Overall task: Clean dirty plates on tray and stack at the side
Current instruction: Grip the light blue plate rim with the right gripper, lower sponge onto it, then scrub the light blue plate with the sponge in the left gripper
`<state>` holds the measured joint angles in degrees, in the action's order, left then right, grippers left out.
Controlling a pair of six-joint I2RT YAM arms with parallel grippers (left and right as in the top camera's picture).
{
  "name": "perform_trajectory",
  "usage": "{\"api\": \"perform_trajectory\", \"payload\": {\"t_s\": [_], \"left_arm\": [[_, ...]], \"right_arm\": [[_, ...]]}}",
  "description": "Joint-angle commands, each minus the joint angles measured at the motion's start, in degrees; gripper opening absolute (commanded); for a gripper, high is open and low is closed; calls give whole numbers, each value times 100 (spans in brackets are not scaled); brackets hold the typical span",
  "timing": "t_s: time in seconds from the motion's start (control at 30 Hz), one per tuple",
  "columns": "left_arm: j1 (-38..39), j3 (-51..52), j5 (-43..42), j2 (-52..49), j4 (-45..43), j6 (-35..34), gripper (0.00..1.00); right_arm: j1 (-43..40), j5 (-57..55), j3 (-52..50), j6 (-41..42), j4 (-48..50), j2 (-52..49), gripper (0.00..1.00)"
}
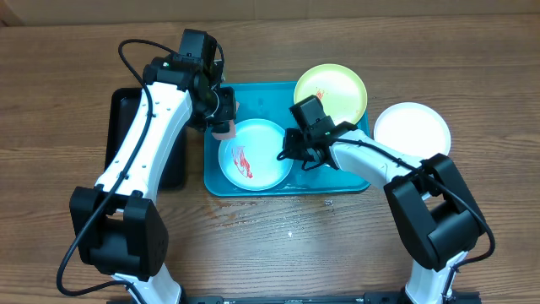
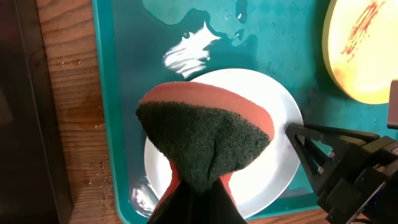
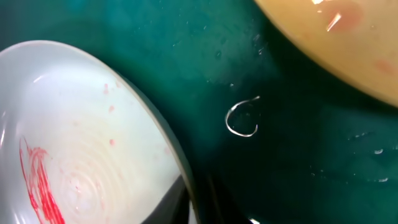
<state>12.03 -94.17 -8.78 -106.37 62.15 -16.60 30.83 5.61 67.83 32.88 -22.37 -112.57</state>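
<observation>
The teal tray (image 1: 221, 181) holds the mint-green plate (image 1: 266, 139) with a red smear at front left and the yellow-green plate (image 1: 337, 84) with red smears at back right. The white plate (image 1: 412, 128) lies on the table right of the tray. My left gripper (image 1: 224, 127) is shut on an orange sponge with a dark green scouring face (image 2: 205, 134), held over the mint-green plate's (image 2: 280, 162) back left edge. My right gripper (image 1: 291, 152) is shut on that plate's right rim (image 3: 180, 168), one finger inside and one outside (image 3: 199, 199).
A black tray (image 1: 126, 110) lies left of the teal tray, under my left arm. Water pools on the teal tray floor (image 2: 186, 53) behind the mint-green plate. Small droplets dot the wood in front of the tray (image 1: 291, 224).
</observation>
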Motion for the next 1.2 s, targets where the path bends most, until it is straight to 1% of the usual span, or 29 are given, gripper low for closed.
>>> {"api": "perform_trajectory", "payload": {"t_s": [0.0,0.2,0.3,0.57,0.7,0.8,0.9,0.97,1.0,1.07,1.17], "left_arm": [[17,-70,44,72,-13,-79,4],[24,201,142,72,-262,-81,4],[68,640,326,72,-721,-81,4],[153,2253,341,72,-2643,-79,4],[323,2804,350,72,-3425,17,4],[505,2966,557,48,-3676,33,4],[732,2975,855,-166,-3696,33,4],[822,2975,890,-387,-3689,31,4],[857,2973,855,-535,-3692,22,4],[885,2955,481,-787,-3687,-2,4],[887,2870,-570,-951,-3646,-9,4]], "right_arm": [[-2,7,90,107,-72,-168,4],[-7,11,94,1091,-348,-166,4],[-7,90,94,1080,-348,-166,4],[-7,111,94,1058,-365,-166,4],[-7,116,94,1058,-363,-166,4],[-7,155,94,1040,-356,-166,4],[-7,157,94,1038,-358,-166,4],[-7,157,94,1038,-365,-166,4],[-7,162,94,1038,-367,-166,4],[-7,195,94,1016,-365,-166,4],[-7,195,94,1016,-365,-166,4]]}}
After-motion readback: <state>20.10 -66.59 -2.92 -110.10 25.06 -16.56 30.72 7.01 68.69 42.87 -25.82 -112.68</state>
